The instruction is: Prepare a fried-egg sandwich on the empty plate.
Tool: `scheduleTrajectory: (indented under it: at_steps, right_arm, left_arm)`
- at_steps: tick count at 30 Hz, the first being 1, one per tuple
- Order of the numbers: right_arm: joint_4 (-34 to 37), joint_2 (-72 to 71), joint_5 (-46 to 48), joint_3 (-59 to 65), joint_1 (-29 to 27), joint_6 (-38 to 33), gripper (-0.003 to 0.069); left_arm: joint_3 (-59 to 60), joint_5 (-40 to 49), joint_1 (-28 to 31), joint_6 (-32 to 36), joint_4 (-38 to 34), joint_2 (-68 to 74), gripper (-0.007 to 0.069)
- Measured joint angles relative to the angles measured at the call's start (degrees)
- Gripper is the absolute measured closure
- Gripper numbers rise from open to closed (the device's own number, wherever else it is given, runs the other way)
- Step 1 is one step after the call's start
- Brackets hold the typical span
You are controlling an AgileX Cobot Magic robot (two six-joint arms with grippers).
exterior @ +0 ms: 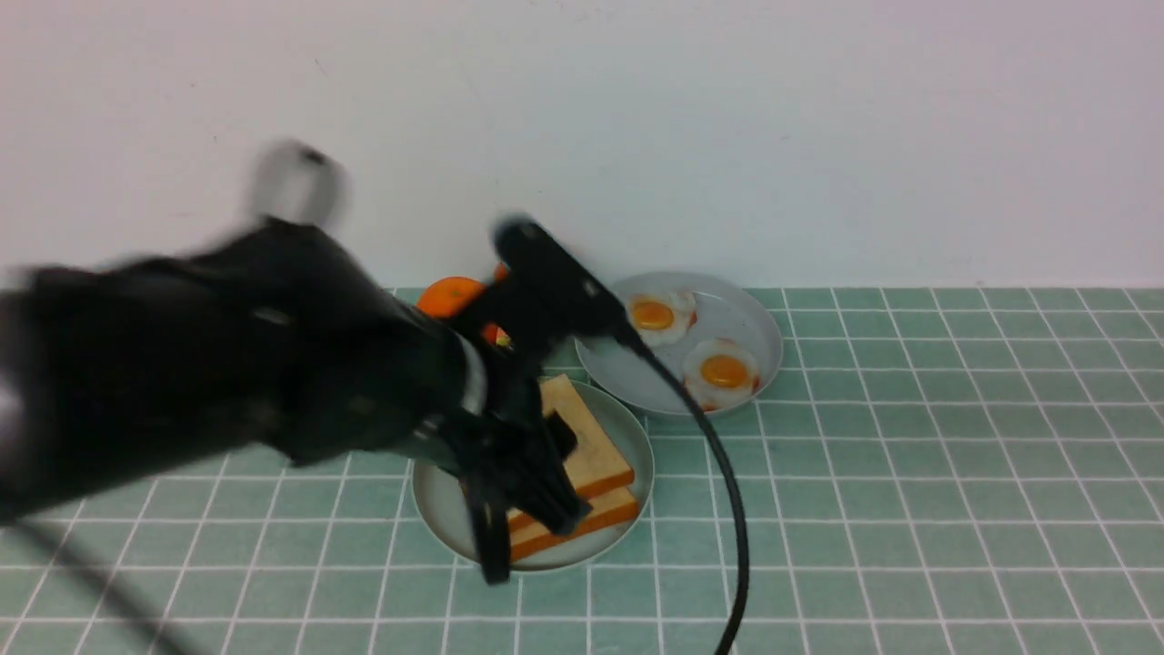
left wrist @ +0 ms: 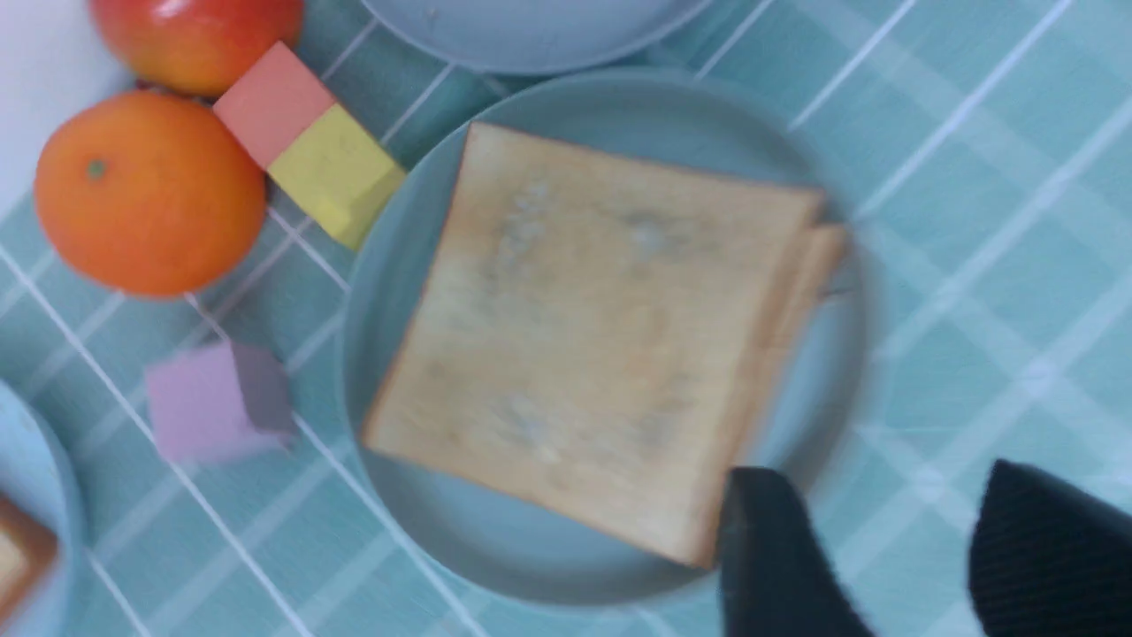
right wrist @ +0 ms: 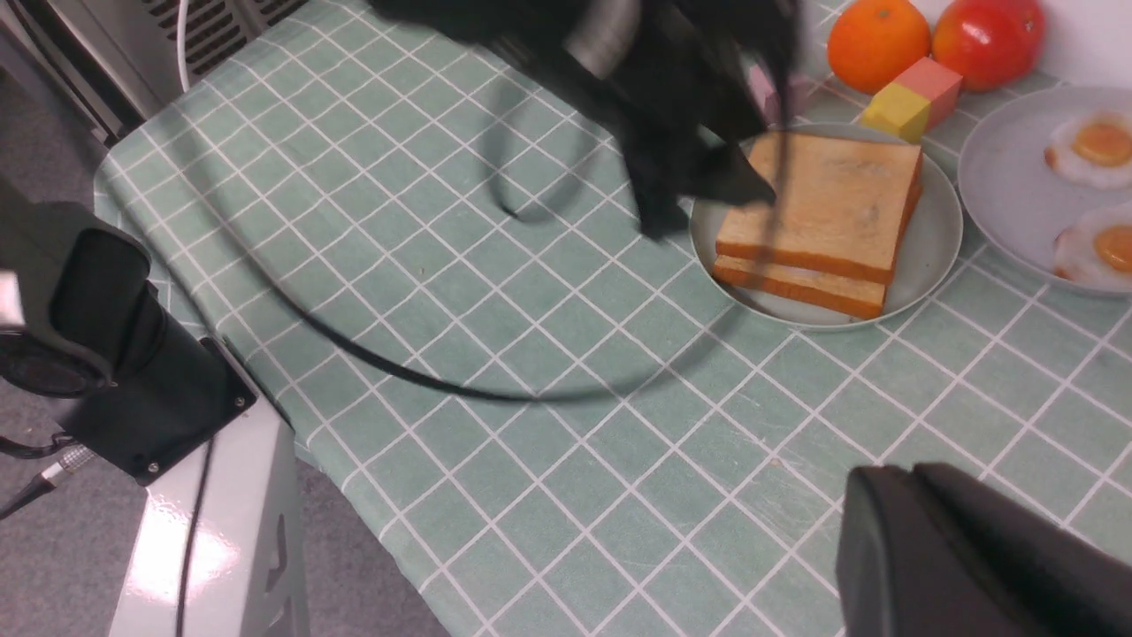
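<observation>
At the left of the front view, the left arm is extending over the tiled cloth. The left gripper is hanging over the near-left corner of the two toast slices, its fingers spread wide and gripping nothing. The slices are lying stacked, slightly offset, on a pale plate. They are looking stiff and light (toy bread, probably smooth-faced), so pinching the top slice across its crust thickness at the overhanging edge seems the surest hold. Further right, two fried eggs are sitting on a second plate. The third plate, with toast on it, is showing only in part. The right gripper is showing only partly, but it is shut.
</observation>
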Motion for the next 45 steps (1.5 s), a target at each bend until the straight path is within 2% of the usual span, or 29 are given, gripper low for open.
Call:
scheduleTrajectory:
  at_steps: [1, 4, 5, 6, 7, 12, 20, 25, 28, 31, 45]
  right_arm:
    - [-0.1, 0.0, 0.0, 0.0, 0.0, 0.0, 0.0616]
    - [-2.0, 0.0, 0.0, 0.2, 0.0, 1.1, 0.0616]
    - [-2.6, 0.0, 0.0, 0.4, 0.0, 1.7, 0.0616]
    - [-3.9, 0.0, 0.0, 0.9, 0.0, 2.8, 0.0616]
    - [-5.4, 0.0, -0.1, 1.5, 0.0, 3.9, 0.062]
    - [-11.4, -0.1, -3.7, 5.0, 0.0, 8.6, 0.0657]
    - [-19.2, -2.4, -9.9, 12.1, 0.0, 16.4, 0.0659]
    - [-20.3, -6.7, -11.5, 15.6, 0.0, 20.0, 0.0659]
    - [-20.7, -9.0, -12.1, 17.5, 0.0, 20.5, 0.0659]
    - [-20.7, -13.0, -16.7, 20.9, 0.0, 21.2, 0.0658]
    - [-20.4, -13.9, -18.8, 25.8, 0.0, 22.3, 0.0645]
  left_arm:
    - [0.1, 0.5, 0.0, 0.0, -1.3, -1.4, 0.0335]
    - [3.2, 0.7, -0.1, 0.0, -9.5, -13.8, 0.0521]
    - [3.8, 0.3, -0.1, 0.0, -10.0, -15.5, 0.0545]
    - [6.6, -1.5, -0.2, 0.0, -12.0, -22.2, 0.0615]
    - [9.5, -3.2, -0.2, 0.0, -12.6, -26.3, 0.0638]
    - [24.0, -11.2, -0.2, -1.7, -14.9, -46.5, 0.0638]
    - [47.9, -24.4, -0.2, -3.3, -16.6, -76.9, 0.0638]
    - [52.5, -25.8, -0.2, -5.7, -16.8, -81.6, 0.0638]
    - [53.1, -24.1, -0.2, -6.5, -16.8, -81.6, 0.0638]
    - [53.2, -20.3, -0.2, -6.8, -16.8, -81.5, 0.0638]
    - [53.2, -16.5, -0.2, -7.0, -16.8, -81.5, 0.0638]
